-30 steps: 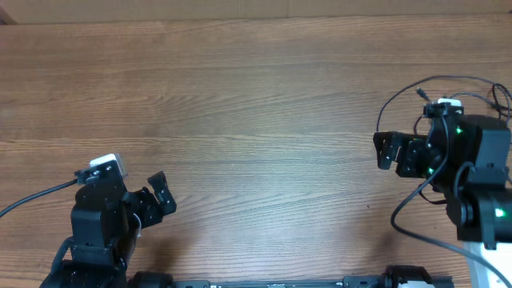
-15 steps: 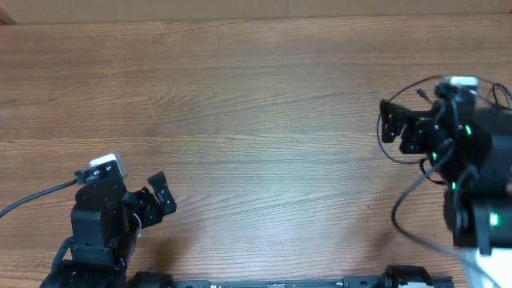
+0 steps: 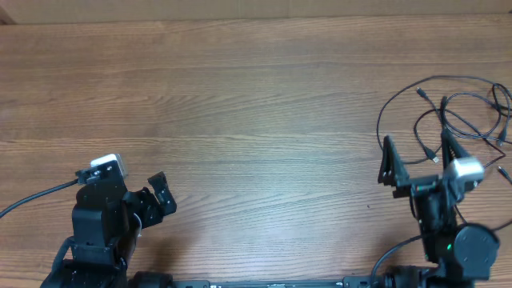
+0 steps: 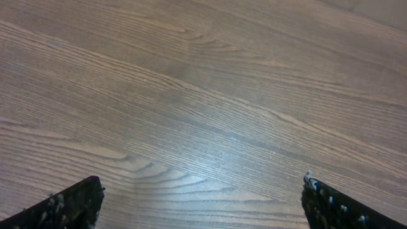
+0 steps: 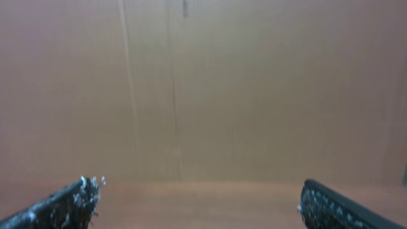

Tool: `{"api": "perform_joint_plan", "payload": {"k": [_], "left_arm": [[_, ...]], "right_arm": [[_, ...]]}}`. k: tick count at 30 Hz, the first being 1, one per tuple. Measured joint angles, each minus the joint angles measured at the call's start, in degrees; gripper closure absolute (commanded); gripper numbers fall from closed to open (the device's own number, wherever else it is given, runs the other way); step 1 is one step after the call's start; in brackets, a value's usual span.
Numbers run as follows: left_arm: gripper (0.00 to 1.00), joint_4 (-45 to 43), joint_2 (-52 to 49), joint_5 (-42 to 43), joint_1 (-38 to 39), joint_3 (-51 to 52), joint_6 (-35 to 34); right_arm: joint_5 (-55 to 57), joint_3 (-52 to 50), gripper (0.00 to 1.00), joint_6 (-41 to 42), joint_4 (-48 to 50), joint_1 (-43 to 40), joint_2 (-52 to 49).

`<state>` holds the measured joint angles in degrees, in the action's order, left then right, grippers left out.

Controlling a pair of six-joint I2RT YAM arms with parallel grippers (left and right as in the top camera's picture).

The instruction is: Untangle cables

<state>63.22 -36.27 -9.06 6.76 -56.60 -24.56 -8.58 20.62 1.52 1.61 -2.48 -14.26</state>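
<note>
Several thin black cables [image 3: 460, 108] lie in loose tangled loops on the wooden table [image 3: 256, 104] at the far right, with small plugs at their ends. My right gripper [image 3: 418, 156] is open and empty, raised just in front of the cables, its fingers pointing toward the far edge. One finger overlaps a cable loop in the overhead view. The right wrist view [image 5: 197, 197] shows only blurred brown wall and table edge between the open fingers. My left gripper [image 3: 160, 198] is open and empty at the near left, far from the cables; its wrist view [image 4: 200, 203] shows only bare wood.
A brown wall runs along the table's far edge [image 3: 256, 18]. A thicker black arm cable [image 3: 32, 198] trails off the left edge. The arm bases stand at the table's near edge.
The right arm has pulled back toward the near edge and tilted its gripper upward, uncovering the cable loops. The left arm has not moved.
</note>
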Motion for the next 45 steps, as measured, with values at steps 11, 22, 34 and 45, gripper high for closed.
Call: {"api": "perform_joint_plan", "payload": {"k": [11, 22, 34, 45], "left_arm": [[0.01, 0.00, 0.00, 0.00, 0.00, 0.00, 0.00], [0.00, -0.02, 0.00, 0.00, 0.00, 0.00, 0.00], [0.01, 0.00, 0.00, 0.00, 0.00, 0.00, 0.00], [0.00, 0.00, 0.00, 0.00, 0.00, 0.00, 0.00]], "right_arm": [[1.57, -15.26, 0.00, -0.02, 12.74, 0.72, 11.61], [3.58, -19.56, 0.00, -1.75, 9.27, 1.14, 13.44], [3.93, -19.56, 0.00, -3.87, -6.40, 2.16, 13.64], [3.93, -19.56, 0.00, -4.09, -6.36, 2.16, 13.64]]}}
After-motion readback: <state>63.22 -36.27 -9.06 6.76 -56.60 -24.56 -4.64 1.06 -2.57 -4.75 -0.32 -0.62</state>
